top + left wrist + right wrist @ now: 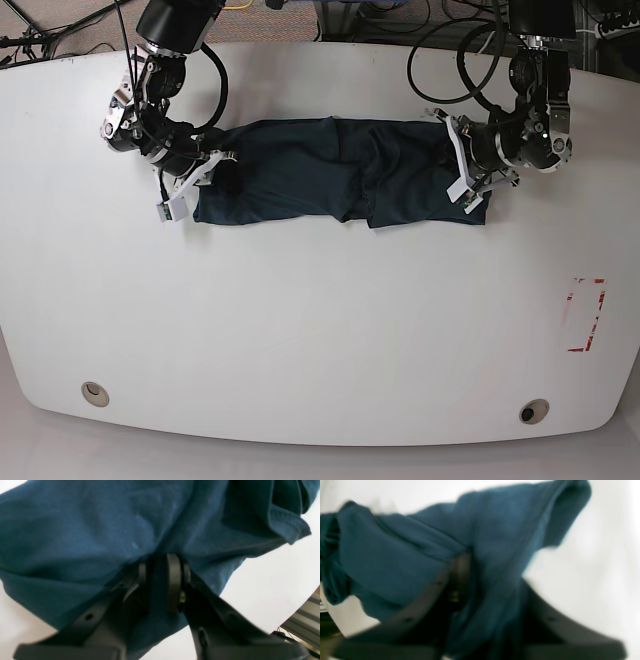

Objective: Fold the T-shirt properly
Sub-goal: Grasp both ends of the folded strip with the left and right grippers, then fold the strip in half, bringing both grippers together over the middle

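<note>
**Both ends pinched: T-shirt (330, 170) stretched as a long band across the far half of the tabletop (320, 330).**
Your left tool (162, 562) is clamped on cloth at one end; your right tool (467, 562) appears closed on the opposite end, though its wrist view is blurred. Judged risks: each pinch looks deep, but an uneven lift could pull a layer free; pulling the ends apart could stretch or skew the band, leaving a crooked fold.
</note>
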Tool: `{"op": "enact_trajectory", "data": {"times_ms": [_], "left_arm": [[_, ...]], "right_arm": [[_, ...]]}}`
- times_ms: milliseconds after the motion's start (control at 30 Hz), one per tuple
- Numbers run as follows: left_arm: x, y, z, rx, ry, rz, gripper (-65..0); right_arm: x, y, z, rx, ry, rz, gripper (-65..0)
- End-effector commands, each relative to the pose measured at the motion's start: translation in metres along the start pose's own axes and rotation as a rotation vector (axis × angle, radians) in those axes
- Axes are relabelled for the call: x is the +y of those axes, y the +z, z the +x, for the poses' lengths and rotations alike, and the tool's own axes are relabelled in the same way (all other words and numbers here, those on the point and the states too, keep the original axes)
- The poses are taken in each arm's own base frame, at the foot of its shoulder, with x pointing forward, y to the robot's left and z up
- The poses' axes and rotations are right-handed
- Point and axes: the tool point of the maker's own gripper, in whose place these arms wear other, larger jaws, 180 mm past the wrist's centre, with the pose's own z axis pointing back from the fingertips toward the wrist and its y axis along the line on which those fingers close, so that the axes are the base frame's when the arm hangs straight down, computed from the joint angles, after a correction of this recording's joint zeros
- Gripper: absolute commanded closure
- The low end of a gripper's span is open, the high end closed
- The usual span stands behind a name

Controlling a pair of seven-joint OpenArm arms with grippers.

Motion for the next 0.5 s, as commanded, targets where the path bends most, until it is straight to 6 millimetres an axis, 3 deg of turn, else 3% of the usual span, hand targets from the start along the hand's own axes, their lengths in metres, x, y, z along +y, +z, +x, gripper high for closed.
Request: {"op": "enact_trajectory", "data": {"times_ms": [0,200,467], "left_arm": [[0.004,0.000,-0.002,0.025,-0.001,0.025,-8.7],[-0.010,-0.009,0.016,-0.012,0.005,0.002,-9.9],[-0.037,-0.034,0.055,-0.003,-0.088,-0.007,-21.7]], "right_arm": [[-0.002,0.008,0.019,-0.040,0.044,-0.018,0.0],[0.000,0.032,0.045,-0.097,0.148,-0.068,0.0],[0.014,0.066,0.079,-0.158,0.297,-0.139,-0.3]]}}
